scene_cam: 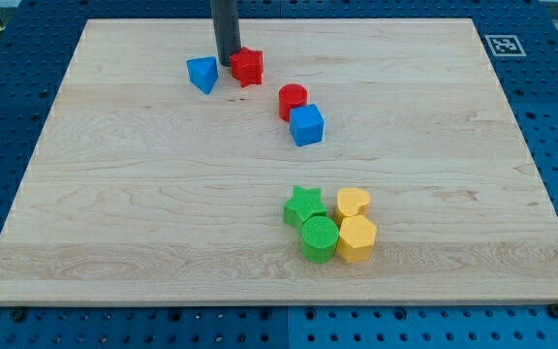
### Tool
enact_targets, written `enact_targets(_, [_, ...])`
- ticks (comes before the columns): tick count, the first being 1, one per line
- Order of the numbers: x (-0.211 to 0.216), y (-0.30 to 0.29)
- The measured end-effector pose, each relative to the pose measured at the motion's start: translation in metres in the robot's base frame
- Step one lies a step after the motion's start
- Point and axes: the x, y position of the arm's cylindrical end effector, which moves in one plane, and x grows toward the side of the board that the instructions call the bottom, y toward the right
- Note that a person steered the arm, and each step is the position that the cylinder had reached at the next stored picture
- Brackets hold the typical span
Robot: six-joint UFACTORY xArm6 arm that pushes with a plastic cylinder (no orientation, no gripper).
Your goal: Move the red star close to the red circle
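Observation:
The red star (248,66) lies near the view's top, left of centre, on the wooden board (143,213). My tip (227,63) stands right against the star's left side, between it and a blue triangular block (202,74). The red circle (293,100) lies below and to the right of the star, a short gap away. A blue cube (307,125) touches the red circle on its lower right.
A cluster sits at the lower middle: a green star (304,205), a green circle (320,238), a yellow heart (354,203) and a yellow hexagon (356,238). A marker tag (504,45) lies off the board's top right corner.

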Motion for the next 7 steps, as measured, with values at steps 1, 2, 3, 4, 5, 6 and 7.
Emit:
enact_targets(1, [0.004, 0.001])
enact_targets(2, [0.004, 0.001])
enact_targets(3, [0.022, 0.018])
enact_targets(4, [0.03, 0.027])
enact_targets(5, [0.03, 0.027])
enact_targets(6, [0.023, 0.024])
enact_targets(7, [0.023, 0.04])
